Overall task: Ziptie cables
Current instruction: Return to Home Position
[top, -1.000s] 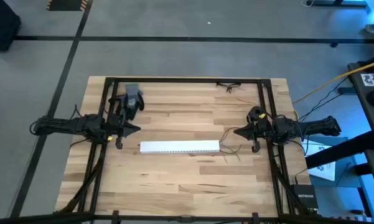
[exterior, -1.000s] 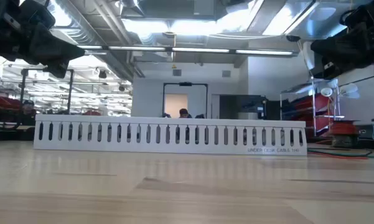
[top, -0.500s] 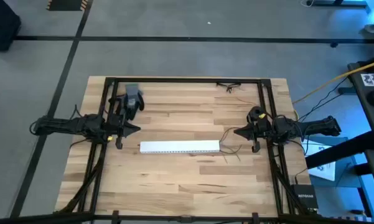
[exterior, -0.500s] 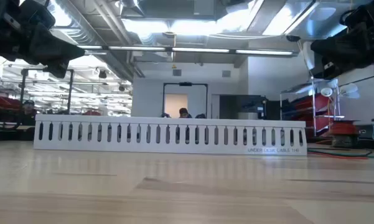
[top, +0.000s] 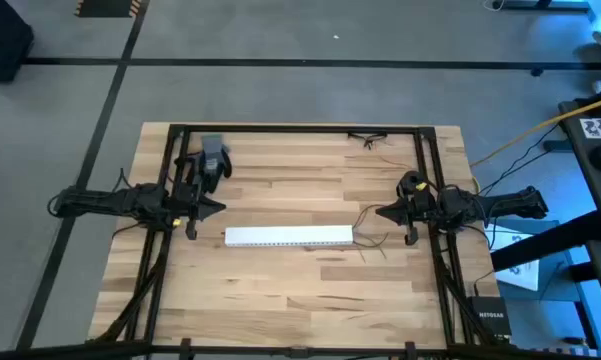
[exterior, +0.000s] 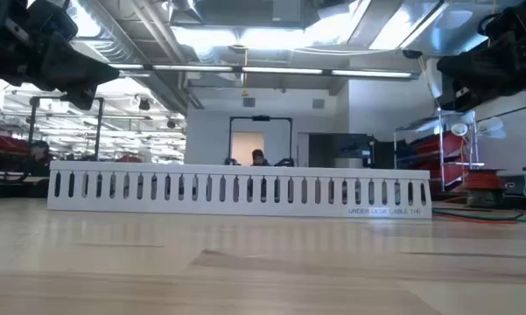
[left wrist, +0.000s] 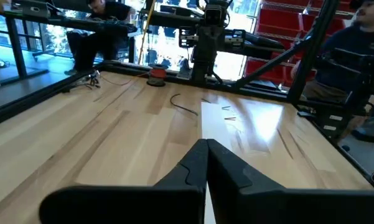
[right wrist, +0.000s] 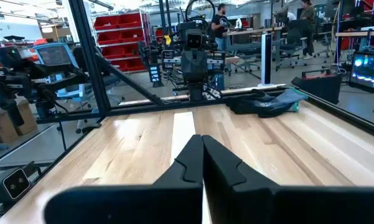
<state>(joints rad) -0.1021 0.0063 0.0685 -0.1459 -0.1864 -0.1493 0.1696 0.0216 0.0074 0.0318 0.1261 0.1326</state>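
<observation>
Jaws are seen pressed together on nothing at both grippers, and with the duct closed, both arms are seen standing still, the cables not yet ziptied.

From above, the left gripper is placed just off the left end of the white cable duct and the right gripper off its right end. Thin cables are strewn by that right end, and a grey glove is left far-left on the table.

At table height, the slotted duct is shown shut, with red and green wires to its right.

From each wrist, the dark fingers are seen meeting in front of the white duct.

The ziptie cannot be made out anywhere.

Gathering and ziptying the loose cables is thought to be called for next.
</observation>
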